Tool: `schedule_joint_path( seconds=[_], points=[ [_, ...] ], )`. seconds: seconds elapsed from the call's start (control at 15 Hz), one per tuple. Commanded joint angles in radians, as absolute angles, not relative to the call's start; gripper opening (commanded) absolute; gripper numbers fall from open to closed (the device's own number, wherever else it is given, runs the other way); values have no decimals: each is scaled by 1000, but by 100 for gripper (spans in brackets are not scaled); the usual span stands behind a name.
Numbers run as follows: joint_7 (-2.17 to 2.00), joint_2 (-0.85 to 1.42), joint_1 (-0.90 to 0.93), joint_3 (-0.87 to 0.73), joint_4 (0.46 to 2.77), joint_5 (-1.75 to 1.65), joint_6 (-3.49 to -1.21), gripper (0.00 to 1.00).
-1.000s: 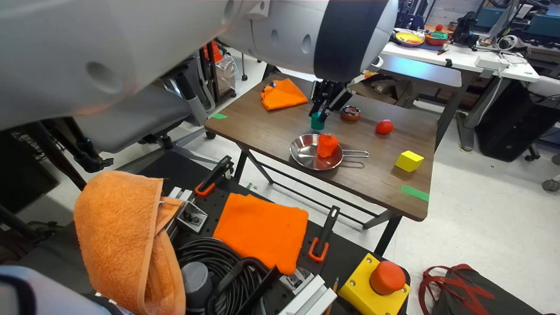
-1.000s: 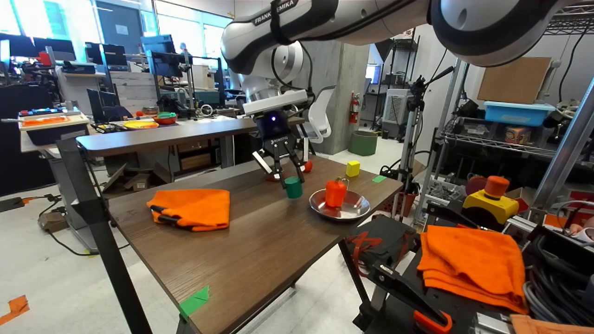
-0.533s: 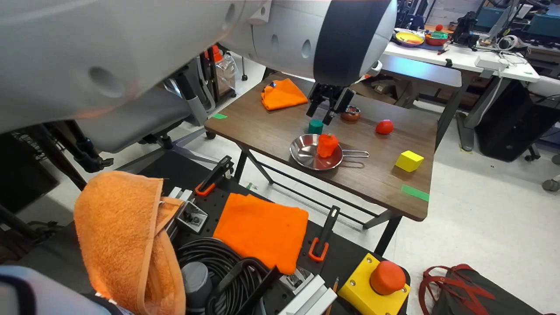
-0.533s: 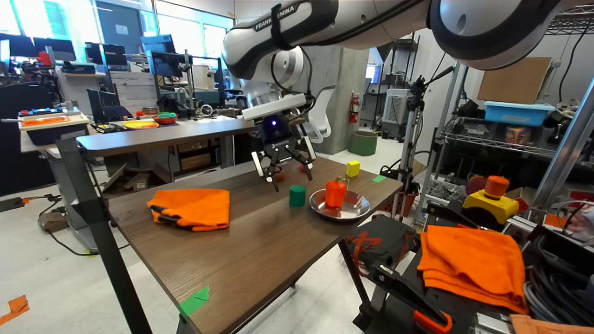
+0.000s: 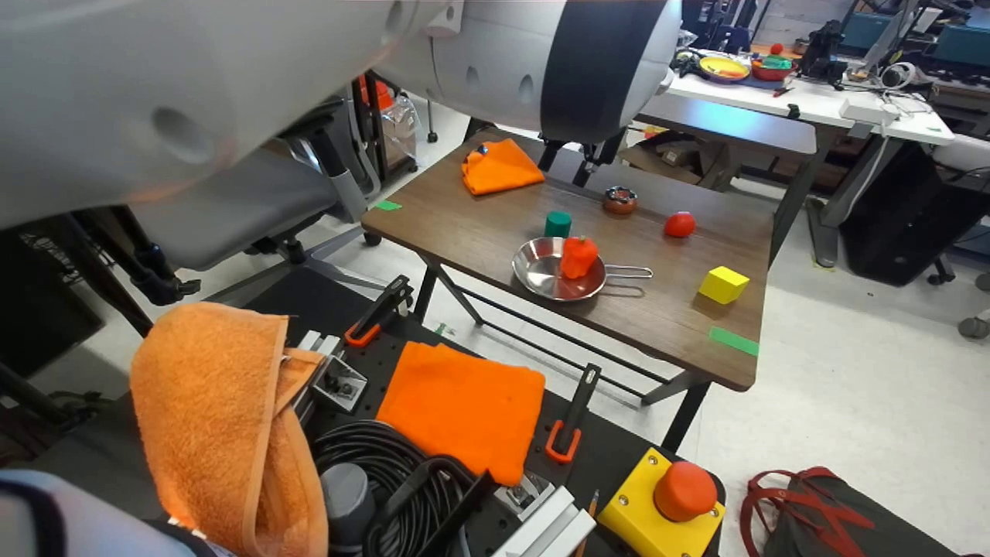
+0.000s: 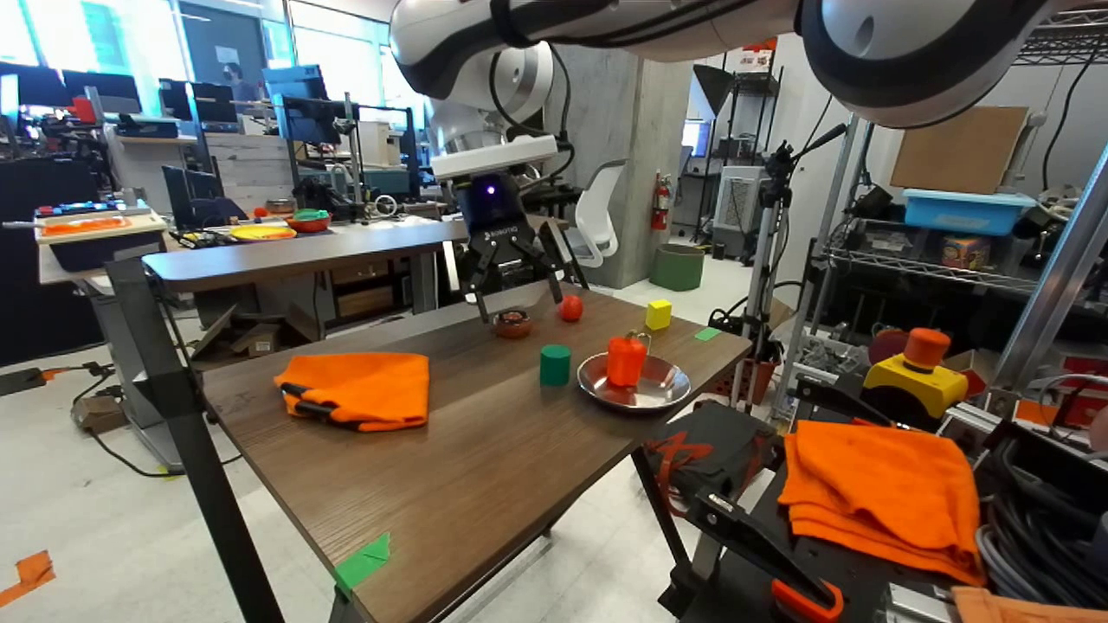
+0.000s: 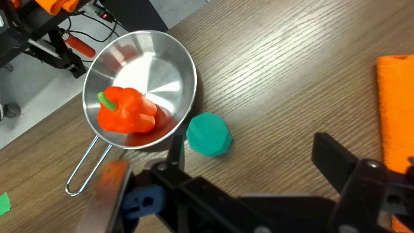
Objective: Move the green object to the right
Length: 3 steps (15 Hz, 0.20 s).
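Note:
The green object (image 5: 558,224), a short dark green cylinder, stands upright on the brown table beside the metal pan; in an exterior view the green object (image 6: 555,365) sits just left of the pan. Seen from above in the wrist view, the green object (image 7: 208,134) shows an eight-sided top close to the pan's rim. My gripper (image 7: 249,139) is open, its fingers wide apart with nothing held. In an exterior view the gripper (image 6: 522,310) hangs above the table, higher than the green object and clear of it.
A metal pan (image 7: 181,64) holds an orange-red pepper (image 7: 126,110). A small brown bowl (image 5: 619,199), a red tomato-like thing (image 5: 680,224) and a yellow block (image 5: 724,285) stand on the table. A folded orange cloth (image 6: 363,389) lies on the opposite side from the pan.
A second ago the gripper was shut on the green object just over the table. It opened and let it go, then rose away; the green object now stands on the table.

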<state>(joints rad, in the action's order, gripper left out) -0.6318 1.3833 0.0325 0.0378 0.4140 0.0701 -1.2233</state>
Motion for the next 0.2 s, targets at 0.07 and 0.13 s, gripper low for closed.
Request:
schedule_joint_path(
  seconds=[0.07,0.13],
  points=[
    [-627,1373,37,24,428,82,-1226,100],
    [-627,1374,37,23,428,82,-1226,100]
  ],
)
